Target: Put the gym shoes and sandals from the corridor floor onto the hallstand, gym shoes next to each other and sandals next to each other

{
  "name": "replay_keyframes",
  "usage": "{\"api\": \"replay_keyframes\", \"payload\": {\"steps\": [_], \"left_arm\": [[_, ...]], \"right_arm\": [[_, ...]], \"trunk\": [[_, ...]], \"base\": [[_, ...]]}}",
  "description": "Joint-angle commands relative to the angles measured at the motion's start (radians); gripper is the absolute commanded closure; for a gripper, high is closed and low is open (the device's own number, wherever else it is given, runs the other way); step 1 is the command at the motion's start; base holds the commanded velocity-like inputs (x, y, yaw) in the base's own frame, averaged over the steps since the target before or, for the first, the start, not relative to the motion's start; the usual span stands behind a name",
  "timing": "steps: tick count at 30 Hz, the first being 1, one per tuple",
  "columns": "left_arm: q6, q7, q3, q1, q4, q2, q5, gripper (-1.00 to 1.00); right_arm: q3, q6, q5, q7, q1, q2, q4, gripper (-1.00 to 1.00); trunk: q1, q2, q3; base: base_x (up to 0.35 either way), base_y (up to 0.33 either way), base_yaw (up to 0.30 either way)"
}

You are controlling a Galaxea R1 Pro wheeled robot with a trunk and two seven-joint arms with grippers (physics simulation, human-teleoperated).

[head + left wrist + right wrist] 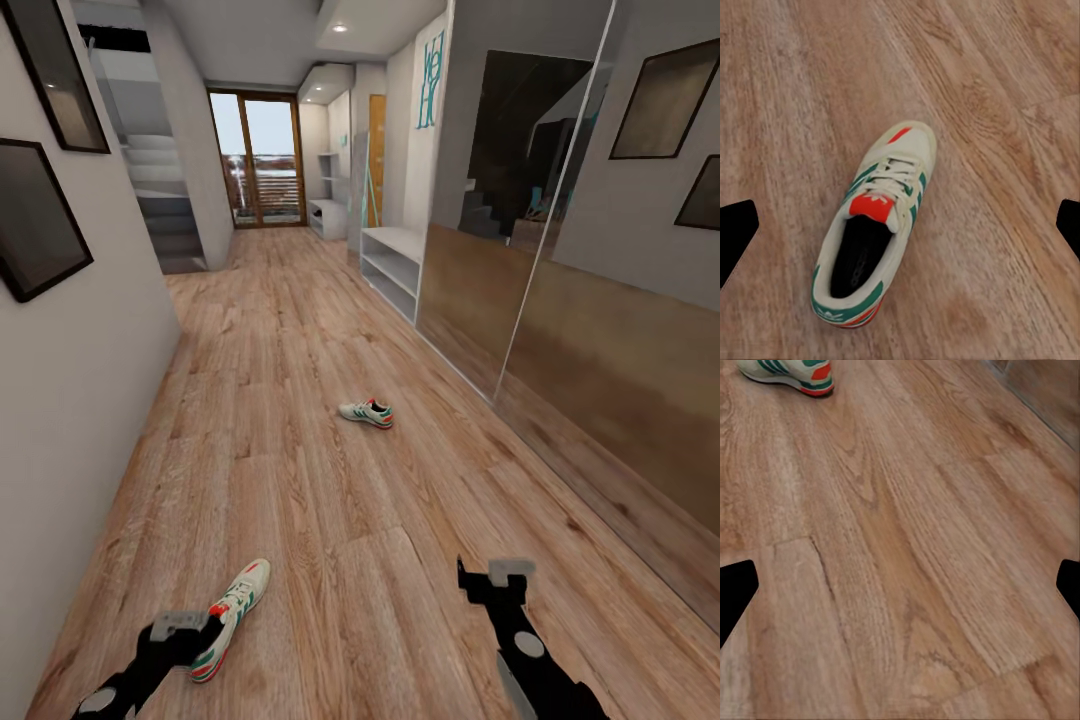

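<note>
Our left gripper point(200, 628) hangs open over one gym shoe point(232, 618) on the corridor floor point(300, 480), our right gripper point(490, 580) is open too, and no shoe is on the hallstand point(392, 262) yet.

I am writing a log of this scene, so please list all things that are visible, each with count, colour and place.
shoes: 2, off-white with green stripes; near one on the floor by the left gripper, far one further down the corridor, apart.
floor: 1, light brown wood planks, whole corridor.
rack: 1, pale grey-white, open shelves, right wall, far beyond the shoes.
frames: 2, dark, left wall.
mirror panels: right wall, reflecting more frames.
glass door: 1, brown frame, corridor's end.
stairs: grey, far left.
left gripper: black, open, above the near shoe.
right gripper: black, open, over bare floor.
</note>
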Motion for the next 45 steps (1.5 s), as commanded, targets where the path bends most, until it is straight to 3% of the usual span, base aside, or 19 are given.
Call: {"api": "replay_keyframes", "payload": {"steps": [1,8,13,32,45], "left_arm": [[0.012,-0.006,0.008,-0.009,-0.001,0.001,-0.020,-1.00],[0.067,-0.006,0.009,-0.047,-0.006,0.002,-0.102,-1.00],[0.072,-0.006,0.008,-0.055,-0.006,0.000,-0.130,-1.00],[0.056,-0.006,0.011,-0.045,-0.008,-0.001,-0.138,-1.00],[0.052,-0.006,0.011,-0.044,-0.008,-0.001,-0.139,-1.00]], "right_arm": [[0.001,0.023,0.003,-0.005,0.000,0.000,-0.024,-1.00],[0.001,0.190,-0.001,-0.005,-0.002,0.000,-0.160,-1.00],[0.001,0.252,-0.002,-0.005,-0.003,0.000,-0.214,-1.00],[0.006,0.283,0.000,-0.005,-0.002,0.000,-0.238,-1.00],[0.003,0.283,-0.003,-0.007,-0.002,0.001,-0.249,-1.00]], "trunk": [[0.000,0.000,-0.001],[0.000,0.000,-0.001],[0.000,0.000,-0.001],[0.000,0.000,-0.001],[0.000,0.000,-0.001]], "base": [[0.000,0.000,0.000],[0.000,0.000,0.000],[0.000,0.000,0.000],[0.000,0.007,-0.015],[0.000,0.194,-0.121]]}}
